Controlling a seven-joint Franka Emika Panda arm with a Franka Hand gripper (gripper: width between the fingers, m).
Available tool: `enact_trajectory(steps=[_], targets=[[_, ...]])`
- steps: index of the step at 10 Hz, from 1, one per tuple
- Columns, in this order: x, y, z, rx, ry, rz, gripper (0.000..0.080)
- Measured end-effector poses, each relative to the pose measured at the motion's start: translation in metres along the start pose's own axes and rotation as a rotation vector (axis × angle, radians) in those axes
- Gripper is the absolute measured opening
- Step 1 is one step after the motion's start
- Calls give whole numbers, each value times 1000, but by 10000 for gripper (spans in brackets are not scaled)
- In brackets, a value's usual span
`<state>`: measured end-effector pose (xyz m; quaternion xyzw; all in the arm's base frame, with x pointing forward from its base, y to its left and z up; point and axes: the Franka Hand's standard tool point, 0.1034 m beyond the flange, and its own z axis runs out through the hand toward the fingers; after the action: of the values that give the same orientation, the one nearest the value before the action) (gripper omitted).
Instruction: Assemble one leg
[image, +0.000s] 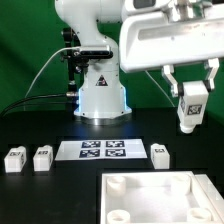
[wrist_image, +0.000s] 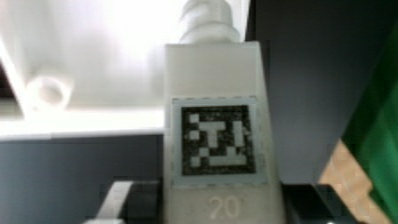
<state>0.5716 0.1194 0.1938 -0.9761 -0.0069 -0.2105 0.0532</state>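
Gripper (image: 191, 90) is clamped tight on the leg (image: 190, 108), fingers pinching it from both sides near its upper end. The tag faces out and the rest hangs below the fingertips, up off the table (image: 40, 195). In the wrist view the leg fills the middle of the shot between the two dark pads (wrist_image: 125, 200). The white slab (image: 150, 195) lies lower down than the hand, with one round socket (wrist_image: 45, 95) showing past the leg. A spare leg (image: 160, 153) sits on the table down toward the exterior view's left of the hand. Further that way are the marker board (image: 103, 149), a second spare (image: 42, 157) and a third spare (image: 15, 158), farthest from the hand.
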Motion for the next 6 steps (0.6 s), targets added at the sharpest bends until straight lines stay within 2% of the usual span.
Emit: enact_trajectory(steps=[1,2,3,4,5,6], targets=[[6,-6,-2,26,122,5,293],[0,-10,-1,50,223,8,293],[-5,-11,2,57,294,16,293],[-14,-10,11,48,255,14,293],[-15,-6,15,40,233,1,293],[-16,7,30,13,209,-53,293]])
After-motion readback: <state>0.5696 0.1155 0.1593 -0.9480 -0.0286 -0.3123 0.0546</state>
